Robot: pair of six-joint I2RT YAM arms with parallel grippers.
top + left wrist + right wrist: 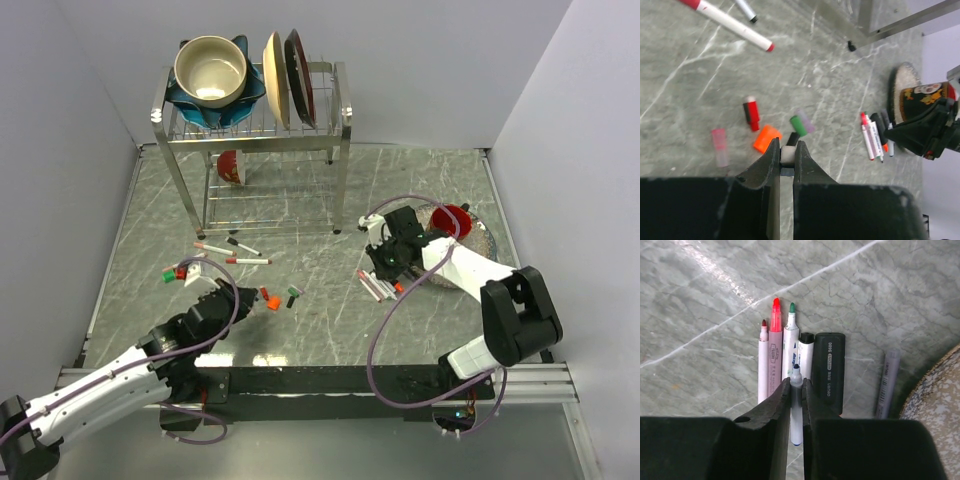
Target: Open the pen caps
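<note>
Left gripper (787, 146): jaws pinching shut on a short white stub (787, 156). A black piece is lying on the table beyond the fingertips. I cannot tell whether the stub is a barrel end or a cap.

Loose pen caps are lying ahead of that gripper, off their pens:
- orange cap (766, 138), just ahead and to the left
- green cap (799, 125), just ahead and slightly right
- red cap (753, 114), further ahead on the left
- pink cap (719, 147), well out to the left

Far ahead and to the left, a white pen (732, 23) is lying with red at both ends and looks to have its cap on. A second pen is lying beside it, cut off by the frame edge.

Right gripper (796, 385): jaws starting to open around a slim pen (796, 425). The pen's dark tip is poking out ahead of the fingertips, bare.

Just ahead of the right gripper and to its left, a row of uncapped pens (790, 347) is lying side by side, with red and green tips showing. A black marker (829, 365) is lying immediately right of the jaws, and a grey pen (887, 382) is lying further right. I cannot read the cap state of either.

Progress, as a judgement: roughly past the halfway mark. Several caps are already off and the opened pens are being gathered by the right gripper. The pens lying far ahead of the left gripper seem to be waiting, and the stub in the left jaws is being handled now.
</note>
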